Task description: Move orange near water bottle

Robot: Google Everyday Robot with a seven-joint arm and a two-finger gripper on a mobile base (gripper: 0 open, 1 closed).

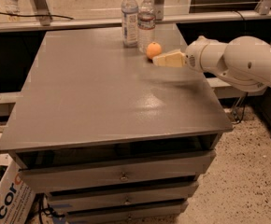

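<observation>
Orange (pixel 153 49), small, round, dull-skinned, sits beside water bottle (pixel 146 18); gripper (pixel 157 60) just beside it; open or closed unclear.

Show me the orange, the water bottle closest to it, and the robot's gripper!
orange (pixel 153 50): camera view, middle of its skin.
closest water bottle (pixel 146 20): camera view, on its label.
gripper (pixel 158 59): camera view, its tip, just right of the orange.
</observation>
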